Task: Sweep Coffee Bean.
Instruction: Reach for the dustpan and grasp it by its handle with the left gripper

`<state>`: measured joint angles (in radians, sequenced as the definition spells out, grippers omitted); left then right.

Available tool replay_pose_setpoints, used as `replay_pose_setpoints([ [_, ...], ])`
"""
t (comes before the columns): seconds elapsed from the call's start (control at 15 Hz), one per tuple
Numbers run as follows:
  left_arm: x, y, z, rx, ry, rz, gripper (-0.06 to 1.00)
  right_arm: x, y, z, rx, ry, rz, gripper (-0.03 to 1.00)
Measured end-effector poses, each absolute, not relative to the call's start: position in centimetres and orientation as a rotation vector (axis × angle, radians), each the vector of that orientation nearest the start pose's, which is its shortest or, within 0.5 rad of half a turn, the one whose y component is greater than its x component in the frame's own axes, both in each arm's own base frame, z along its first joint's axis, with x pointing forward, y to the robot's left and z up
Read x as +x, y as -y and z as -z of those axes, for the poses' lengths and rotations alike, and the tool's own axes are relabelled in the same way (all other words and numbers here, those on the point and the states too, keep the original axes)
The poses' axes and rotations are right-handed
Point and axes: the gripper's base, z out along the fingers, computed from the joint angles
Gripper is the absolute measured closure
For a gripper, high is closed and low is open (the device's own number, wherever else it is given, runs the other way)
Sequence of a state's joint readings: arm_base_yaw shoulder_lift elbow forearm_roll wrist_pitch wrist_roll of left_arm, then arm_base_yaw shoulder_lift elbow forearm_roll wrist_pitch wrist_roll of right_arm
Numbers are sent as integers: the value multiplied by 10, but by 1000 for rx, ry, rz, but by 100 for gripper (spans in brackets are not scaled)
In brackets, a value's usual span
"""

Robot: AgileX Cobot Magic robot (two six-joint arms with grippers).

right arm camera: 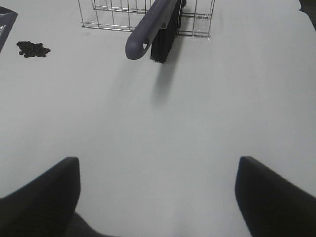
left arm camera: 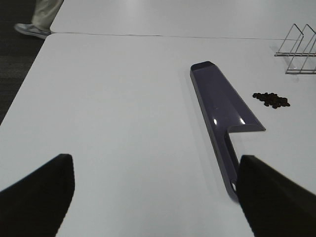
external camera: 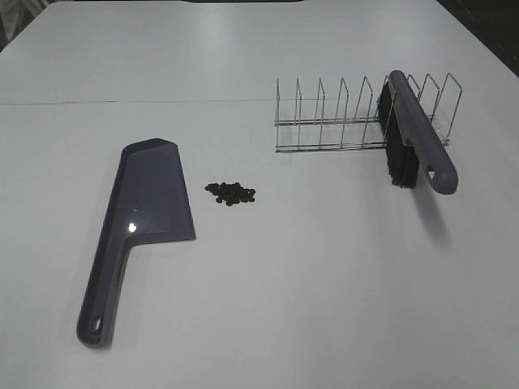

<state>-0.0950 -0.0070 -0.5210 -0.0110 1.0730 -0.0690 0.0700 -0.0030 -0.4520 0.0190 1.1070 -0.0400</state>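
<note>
A small cluster of dark coffee beans (external camera: 231, 193) (left arm camera: 271, 99) (right arm camera: 32, 49) lies on the white table, just right of the purple dustpan (external camera: 142, 219) (left arm camera: 222, 111). The dustpan lies flat, its handle toward the near edge. A purple brush (external camera: 415, 138) (right arm camera: 153, 27) with black bristles rests in the wire rack (external camera: 340, 121) (right arm camera: 113, 15), handle sticking out toward the front. Neither arm shows in the high view. My left gripper (left arm camera: 155, 197) is open over bare table beside the dustpan's handle. My right gripper (right arm camera: 158, 197) is open, well short of the brush, empty.
The white table (external camera: 308, 292) stretches to dark floor past its left edge in the left wrist view. A person's shoe (left arm camera: 30, 29) shows at the far corner there. A thin seam (external camera: 122, 102) runs across the table behind the rack.
</note>
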Motion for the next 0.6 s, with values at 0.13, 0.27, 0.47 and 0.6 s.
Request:
replay_pose_setpoints([
  [0.13, -9, 0, -282, 27, -2030, 117, 13, -2, -1, -260, -118, -2132, -41, 22],
  [0.27, -9, 0, -282, 27, -2030, 117, 13, -2, -1, -260, -118, -2132, -41, 22],
  [0.47, -9, 0, -282, 27, -2030, 117, 13, -2, -1, -260, -118, -2132, -41, 22],
  [0.6, -9, 0, -282, 27, -2030, 117, 13, -2, -1, -260, -118, -2132, -41, 22],
])
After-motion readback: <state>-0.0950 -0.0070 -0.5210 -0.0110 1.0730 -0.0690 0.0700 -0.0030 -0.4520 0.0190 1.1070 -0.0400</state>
